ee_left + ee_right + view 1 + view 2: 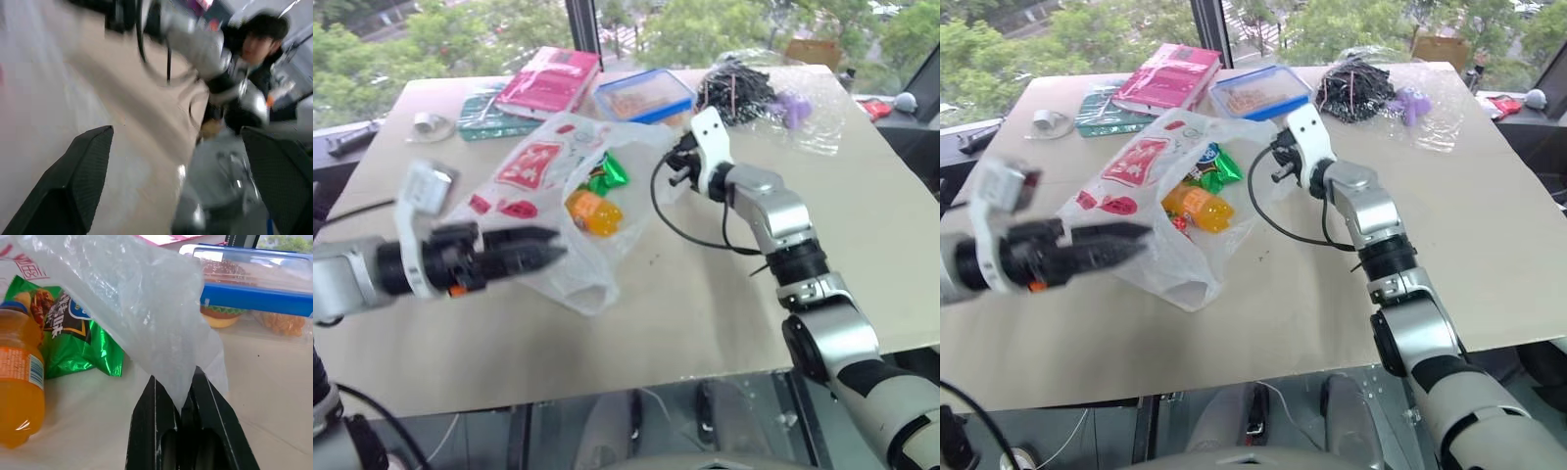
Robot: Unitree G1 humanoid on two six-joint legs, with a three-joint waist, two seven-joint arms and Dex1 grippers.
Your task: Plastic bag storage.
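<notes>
Bag (543,186) mid-desk (705,313), toward far edge: thin, light, floppy, slippery film w/ bottle (592,212) + snack pack (607,174) inside; right pincer (183,399) clamped on rim, best hold; left pincer (543,250) wide open, empty.

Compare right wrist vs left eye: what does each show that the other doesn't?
Right wrist only: the right end effector shut on a pinched fold of the bag, fingers seen close up.
Left eye only: the whole table, the left end effector open beside the bag, the pink book, the clear bag of black items.
Both: bag, orange bottle, green snack pack, blue-lidded box.
</notes>
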